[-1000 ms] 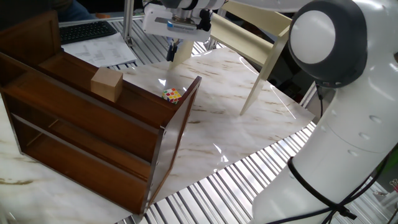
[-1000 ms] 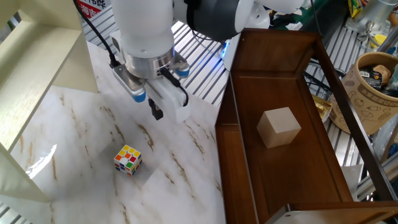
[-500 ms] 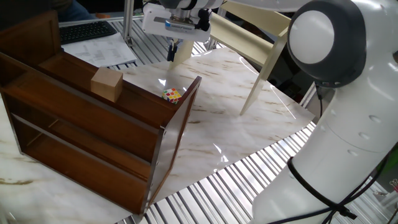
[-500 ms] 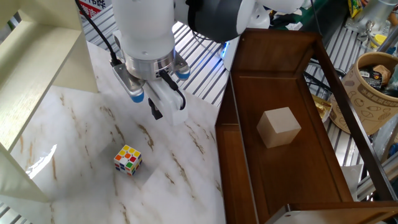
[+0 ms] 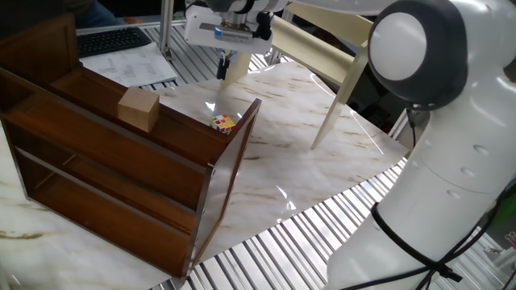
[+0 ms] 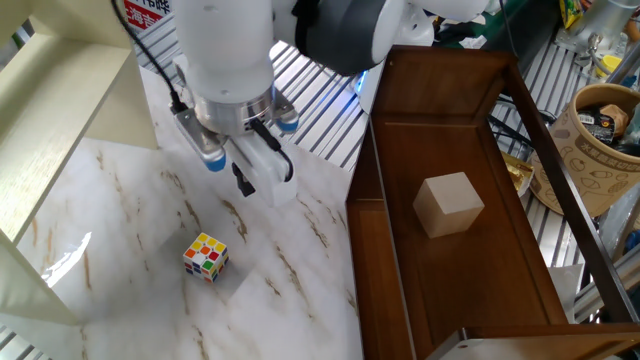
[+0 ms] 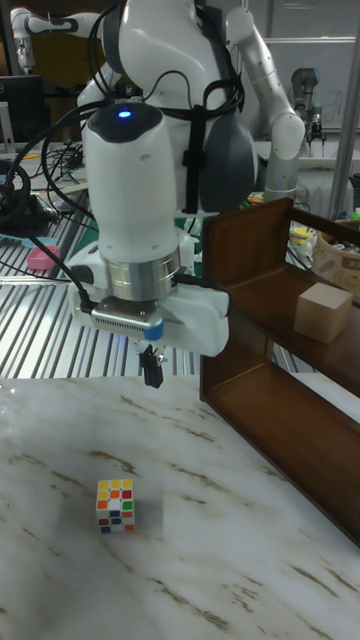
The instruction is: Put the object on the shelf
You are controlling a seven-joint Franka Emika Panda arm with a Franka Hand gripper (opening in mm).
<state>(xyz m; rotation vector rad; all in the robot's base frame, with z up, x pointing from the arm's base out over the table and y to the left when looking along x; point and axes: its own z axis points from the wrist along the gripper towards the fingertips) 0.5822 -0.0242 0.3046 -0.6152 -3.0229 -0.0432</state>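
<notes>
The object, a small Rubik's cube (image 6: 205, 257), lies on the marble tabletop, also seen in the tall view (image 7: 116, 505) and well away from the shelf. The shelf (image 6: 470, 110) is a dark brown wooden unit (image 5: 113, 185) lying off to one side of the cube (image 7: 270, 400). My gripper (image 6: 241, 184) hangs above the table, behind the cube and a little toward the shelf (image 7: 152, 373) (image 5: 223, 71). Its dark fingers look pressed together and hold nothing.
A plain tan wooden block (image 6: 449, 204) rests on the shelf's top tier (image 5: 138, 109). A cream-white legged frame (image 6: 60, 130) (image 5: 322, 56) stands on the cube's far side from the shelf. A keyboard (image 5: 113, 39) and a patterned paper tub (image 6: 600, 130) lie off the marble.
The gripper has shifted slightly away from the shelf, toward the cream frame side. The cube and the block have not moved.
</notes>
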